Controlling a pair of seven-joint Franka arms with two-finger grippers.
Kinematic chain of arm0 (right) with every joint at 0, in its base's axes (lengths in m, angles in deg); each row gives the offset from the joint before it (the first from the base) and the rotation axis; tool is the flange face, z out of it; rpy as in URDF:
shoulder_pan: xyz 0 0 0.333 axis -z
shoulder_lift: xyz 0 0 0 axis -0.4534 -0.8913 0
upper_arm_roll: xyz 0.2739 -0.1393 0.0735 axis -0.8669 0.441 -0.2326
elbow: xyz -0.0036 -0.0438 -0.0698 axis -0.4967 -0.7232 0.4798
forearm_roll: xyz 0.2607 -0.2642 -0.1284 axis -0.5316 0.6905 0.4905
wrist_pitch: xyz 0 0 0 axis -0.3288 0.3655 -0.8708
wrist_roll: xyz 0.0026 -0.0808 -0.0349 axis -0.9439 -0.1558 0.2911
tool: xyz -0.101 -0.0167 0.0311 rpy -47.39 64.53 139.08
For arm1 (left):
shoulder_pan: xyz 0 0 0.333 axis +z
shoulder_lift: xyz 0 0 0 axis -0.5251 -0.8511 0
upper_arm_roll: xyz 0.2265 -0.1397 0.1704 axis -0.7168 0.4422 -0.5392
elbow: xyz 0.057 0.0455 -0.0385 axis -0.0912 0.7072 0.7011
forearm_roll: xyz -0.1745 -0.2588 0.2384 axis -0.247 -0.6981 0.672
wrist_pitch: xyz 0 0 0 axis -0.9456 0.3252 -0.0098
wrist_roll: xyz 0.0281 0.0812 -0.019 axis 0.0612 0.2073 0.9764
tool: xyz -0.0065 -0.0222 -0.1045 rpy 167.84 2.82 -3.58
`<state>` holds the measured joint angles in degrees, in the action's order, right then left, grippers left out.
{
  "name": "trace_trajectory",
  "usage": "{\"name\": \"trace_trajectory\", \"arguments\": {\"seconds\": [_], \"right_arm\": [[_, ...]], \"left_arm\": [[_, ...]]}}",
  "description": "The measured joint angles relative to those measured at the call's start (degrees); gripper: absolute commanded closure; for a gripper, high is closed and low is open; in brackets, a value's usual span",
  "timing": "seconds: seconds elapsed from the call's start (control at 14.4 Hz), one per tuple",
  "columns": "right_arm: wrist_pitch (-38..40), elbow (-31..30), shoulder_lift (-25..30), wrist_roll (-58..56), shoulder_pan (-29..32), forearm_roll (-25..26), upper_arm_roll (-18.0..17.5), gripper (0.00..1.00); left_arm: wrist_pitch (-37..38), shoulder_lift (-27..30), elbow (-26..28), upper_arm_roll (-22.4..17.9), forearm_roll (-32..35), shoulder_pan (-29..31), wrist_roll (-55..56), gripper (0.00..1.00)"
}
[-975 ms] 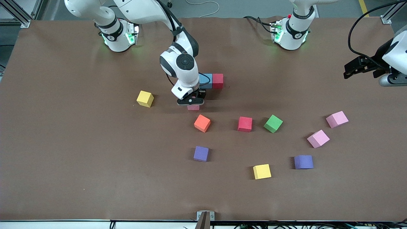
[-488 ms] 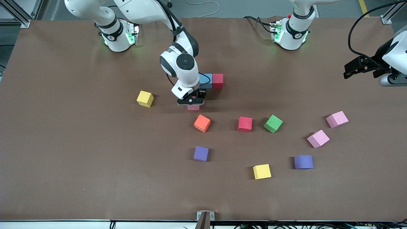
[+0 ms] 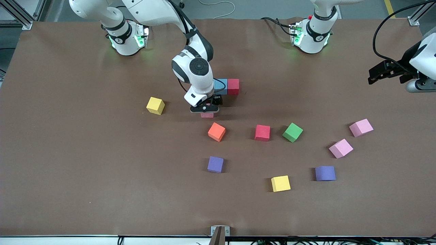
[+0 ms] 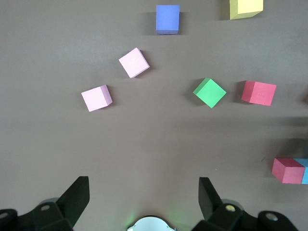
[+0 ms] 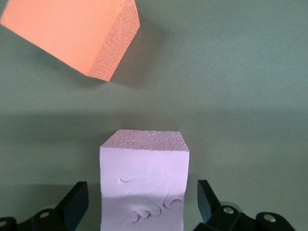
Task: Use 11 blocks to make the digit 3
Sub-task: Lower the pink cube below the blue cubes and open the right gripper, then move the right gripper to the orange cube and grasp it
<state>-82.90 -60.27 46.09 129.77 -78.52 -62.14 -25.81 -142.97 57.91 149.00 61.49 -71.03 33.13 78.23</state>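
My right gripper [image 3: 205, 109] stands low over a pink block [image 3: 207, 115] on the table. In the right wrist view its jaws [image 5: 143, 197] are open, with a gap on each side of the pink block [image 5: 144, 163]. A light blue block [image 3: 220, 86] and a red block [image 3: 233, 86] touch in a short row just farther from the front camera. The orange block [image 3: 216, 131] lies just nearer. My left gripper [image 3: 372, 76] waits open in the air at the left arm's end of the table, nothing between its fingers [image 4: 77, 195].
Loose blocks lie about: yellow [image 3: 155, 105] toward the right arm's end, red [image 3: 262, 132], green [image 3: 292, 132], two pink ones [image 3: 361, 127] [image 3: 340, 148], two purple ones [image 3: 215, 164] [image 3: 325, 173] and a yellow [image 3: 280, 183]. The brown mat [image 3: 85, 170] covers the table.
The right gripper's jaws have opened and let go of the pink block, which stays on the table. The left arm has not moved.
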Motion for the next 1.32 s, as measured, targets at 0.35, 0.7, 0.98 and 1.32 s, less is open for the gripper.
{"name": "trace_trajectory", "arguments": {"seconds": [0.35,0.7,0.98,1.32], "right_arm": [[9.5,7.0,3.3,4.2,2.4,-1.7,1.1,0.0],[10.8,15.1,1.4,17.2,4.9,-3.3,1.2,0.0],[13.8,20.9,-2.9,20.3,6.5,-3.3,1.2,0.0],[14.0,27.8,-11.3,26.4,6.2,-1.6,0.9,0.0]], "left_arm": [[0.0,0.0,0.0,0.0,0.0,0.0,0.0,0.0],[0.0,0.0,0.0,0.0,0.0,0.5,0.0,0.0],[0.0,0.0,0.0,0.0,0.0,0.6,0.0,0.0],[0.0,0.0,0.2,0.0,0.0,0.6,0.0,0.0]]}}
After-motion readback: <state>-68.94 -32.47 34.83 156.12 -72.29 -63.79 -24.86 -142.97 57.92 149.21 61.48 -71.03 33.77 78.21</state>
